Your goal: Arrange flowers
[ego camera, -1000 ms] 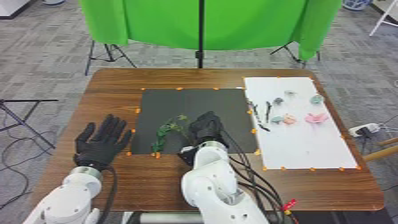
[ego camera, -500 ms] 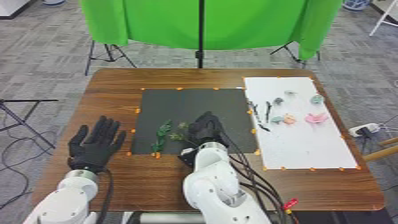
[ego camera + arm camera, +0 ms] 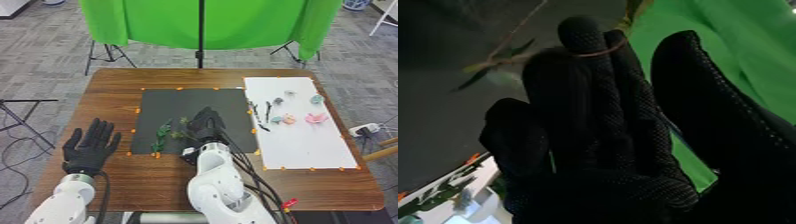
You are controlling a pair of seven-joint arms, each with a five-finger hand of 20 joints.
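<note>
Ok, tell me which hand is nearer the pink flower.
Right. The right hand is over the dark mat, left of the pink flower; the left hand is farther off, past the mat's left edge.

The table [image 3: 111, 87] is evenly lit, while in the right wrist view deep shadow is backed by bright green cloth [image 3: 709, 55].

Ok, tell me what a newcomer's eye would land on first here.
Probably the bright green cloth, hanging beyond the far edge of the table. Next, the black-gloved left hand at the left side and the right hand over the dark mat. Then the pink flower on the white sheet at right.
</note>
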